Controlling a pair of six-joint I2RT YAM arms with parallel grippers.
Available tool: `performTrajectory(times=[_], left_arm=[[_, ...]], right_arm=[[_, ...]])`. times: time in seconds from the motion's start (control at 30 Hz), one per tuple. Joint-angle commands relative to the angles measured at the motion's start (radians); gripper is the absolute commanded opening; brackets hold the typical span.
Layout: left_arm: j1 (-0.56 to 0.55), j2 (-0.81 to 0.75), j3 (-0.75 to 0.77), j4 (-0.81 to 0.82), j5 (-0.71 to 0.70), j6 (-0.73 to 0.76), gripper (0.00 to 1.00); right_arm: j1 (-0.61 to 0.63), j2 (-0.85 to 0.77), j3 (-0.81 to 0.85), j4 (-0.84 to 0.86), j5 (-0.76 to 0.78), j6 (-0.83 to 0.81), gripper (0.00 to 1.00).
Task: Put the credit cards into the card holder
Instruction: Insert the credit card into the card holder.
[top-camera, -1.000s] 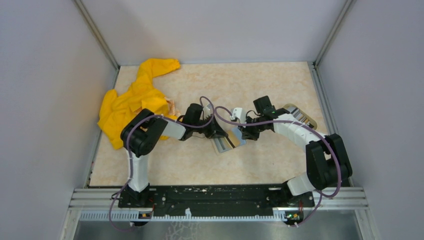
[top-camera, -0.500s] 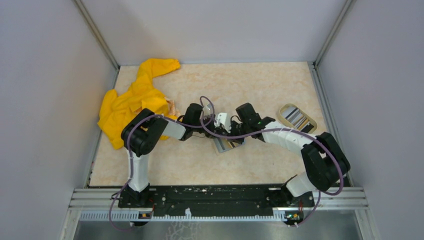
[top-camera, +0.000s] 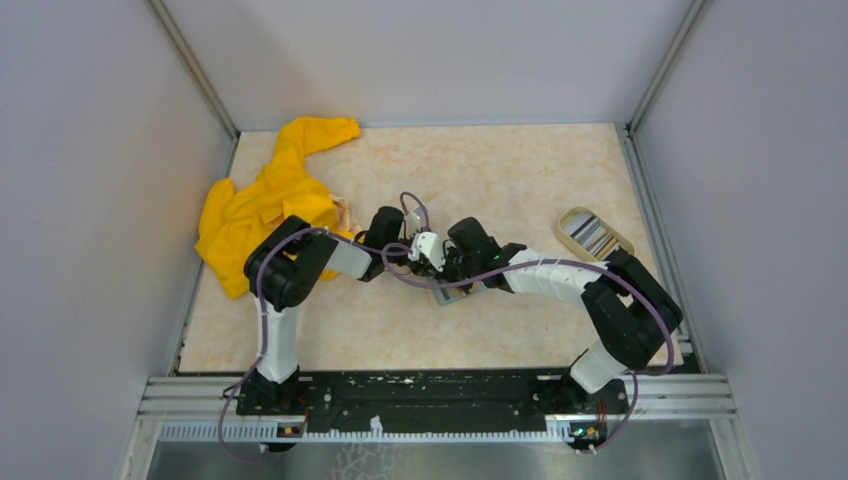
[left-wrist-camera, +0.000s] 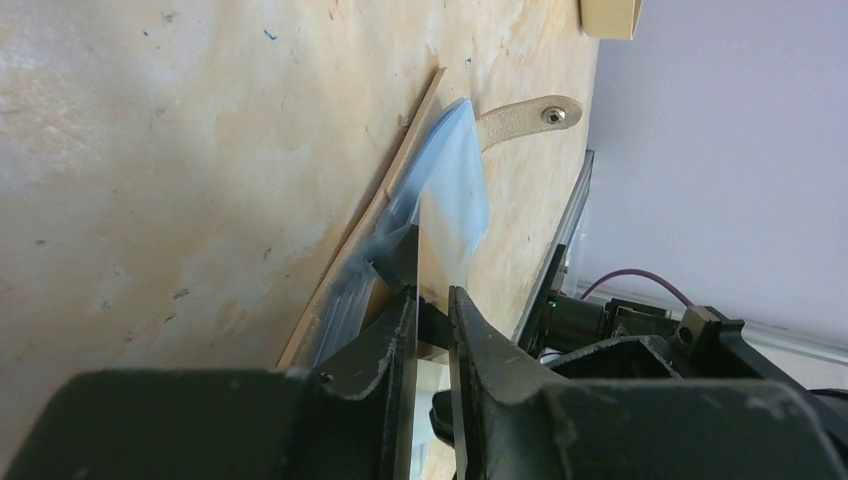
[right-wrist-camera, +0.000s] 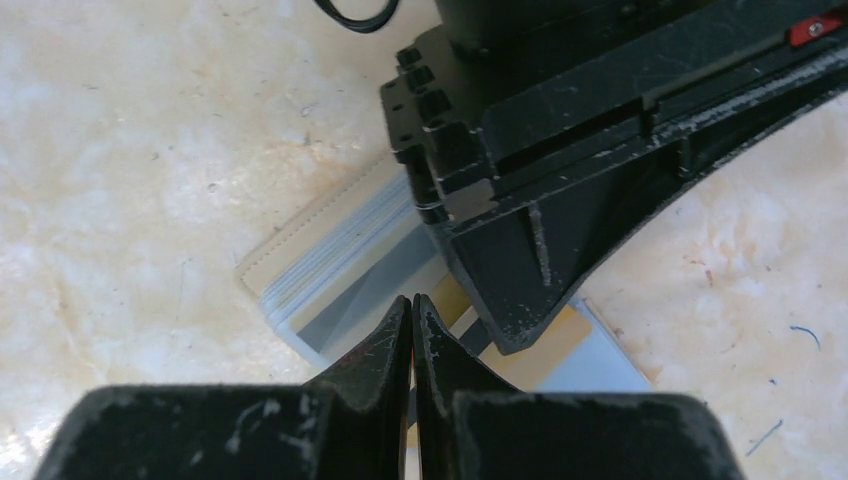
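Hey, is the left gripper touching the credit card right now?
Cannot tell. The left wrist view shows the credit card standing between the left gripper's slightly parted jaws, but neither contact nor a gap shows plainly.

Bright, even light; close foregrounds softly blurred

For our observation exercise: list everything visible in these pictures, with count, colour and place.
table: one, beige marbled, whole floor
cloth: one, yellow, back left
dish: one, cream-rimmed oval, right
card holder: one, tan with grey-blue slots, centre
credit cards: a few silvery, dark-striped, in the dish; one tan, dark-striped, at the card holder
arms: two, black and white, meeting at centre
left fingers: two, black, slightly apart
right fingers: two, black, shut
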Motion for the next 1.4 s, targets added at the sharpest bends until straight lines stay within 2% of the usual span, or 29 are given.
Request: performTrajectory(times=[0.0, 0.23, 0.5, 0.9, 1.03, 1.13, 1.27, 1.37], left_arm=[[0.005, 0.043, -0.001, -0.028, -0.009, 0.017, 0.24], [0.006, 0.046, 0.0, -0.029, -0.007, 0.017, 0.25], [0.007, 0.049, 0.008, -0.035, -0.004, 0.024, 0.27], [0.013, 0.056, 0.018, -0.038, 0.005, 0.028, 0.28], [0.013, 0.047, 0.015, -0.028, 0.01, 0.033, 0.29], [0.013, 0.012, -0.006, -0.004, 0.0, 0.045, 0.28], [0.013, -0.075, -0.051, 0.039, -0.033, 0.074, 0.28], [0.014, -0.171, -0.09, 0.065, -0.063, 0.111, 0.28]], right_arm=[[0.015, 0.019, 0.002, 0.077, 0.118, 0.036, 0.01], [0.016, 0.046, -0.001, 0.073, 0.18, 0.034, 0.01], [0.012, 0.004, -0.041, 0.1, 0.28, 0.015, 0.0], [-0.037, -0.011, -0.043, 0.069, 0.28, 0.019, 0.0], [-0.065, -0.076, -0.023, 0.02, 0.142, 0.035, 0.0], [-0.126, -0.133, 0.033, -0.099, -0.067, 0.034, 0.0], [-0.257, -0.17, 0.091, -0.283, -0.415, -0.055, 0.17], [-0.303, -0.181, 0.098, -0.325, -0.523, -0.079, 0.3]])
